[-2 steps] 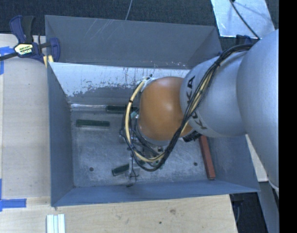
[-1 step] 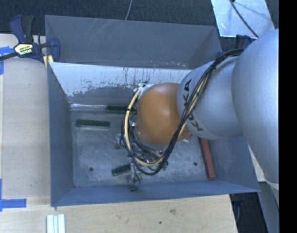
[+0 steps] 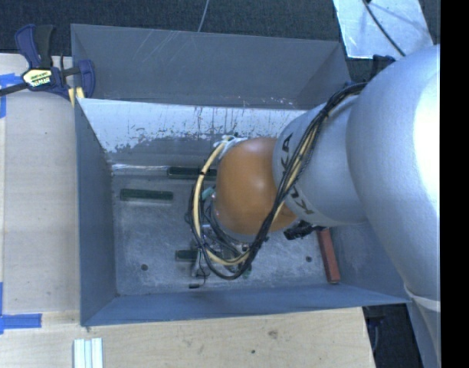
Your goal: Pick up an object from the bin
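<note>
We note dark green flat strip (image 3: 146, 195) on left floor of bin (image 3: 95, 228), lying crosswise. Behind it, near back wall, we see second dark strip (image 3: 187, 172), roughly parallel, apart from first. At right end of floor, reddish-brown stick (image 3: 329, 256), running front to back, well apart from both.

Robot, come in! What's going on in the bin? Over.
Gripper low by the bin near wall; grasp hidden. Dark green bar and reddish-brown stick lie apart from it. Nothing seen blocking.
</note>
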Tool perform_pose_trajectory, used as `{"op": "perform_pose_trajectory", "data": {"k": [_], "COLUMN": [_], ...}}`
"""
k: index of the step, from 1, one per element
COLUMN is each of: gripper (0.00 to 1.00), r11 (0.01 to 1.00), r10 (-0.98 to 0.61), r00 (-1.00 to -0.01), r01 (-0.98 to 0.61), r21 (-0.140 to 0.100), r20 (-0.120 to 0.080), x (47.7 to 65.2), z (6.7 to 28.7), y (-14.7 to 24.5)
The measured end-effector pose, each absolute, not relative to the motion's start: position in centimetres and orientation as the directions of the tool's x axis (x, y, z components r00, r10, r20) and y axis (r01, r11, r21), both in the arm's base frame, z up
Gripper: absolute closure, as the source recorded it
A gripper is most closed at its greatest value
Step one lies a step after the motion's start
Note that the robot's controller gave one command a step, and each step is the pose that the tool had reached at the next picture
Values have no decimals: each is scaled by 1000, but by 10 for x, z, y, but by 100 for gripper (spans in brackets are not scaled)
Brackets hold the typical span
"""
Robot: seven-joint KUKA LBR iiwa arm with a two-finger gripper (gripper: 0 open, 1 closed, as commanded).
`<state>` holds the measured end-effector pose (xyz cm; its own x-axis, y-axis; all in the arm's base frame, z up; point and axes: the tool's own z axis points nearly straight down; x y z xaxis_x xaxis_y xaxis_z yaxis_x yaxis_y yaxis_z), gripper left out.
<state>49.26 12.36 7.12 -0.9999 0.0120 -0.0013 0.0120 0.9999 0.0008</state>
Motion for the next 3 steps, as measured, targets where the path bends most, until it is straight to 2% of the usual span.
{"op": "perform_pose_trajectory", "data": {"k": [2, 3], "gripper": [100, 100], "r11": [1000, 1000], "r10": [12, 13], "r00": [-1000, -1000], "r01": [12, 13], "r21": [1, -1], "r20": [-2, 4], "x": [492, 491], "z": [76, 89], "y": [123, 123]}}
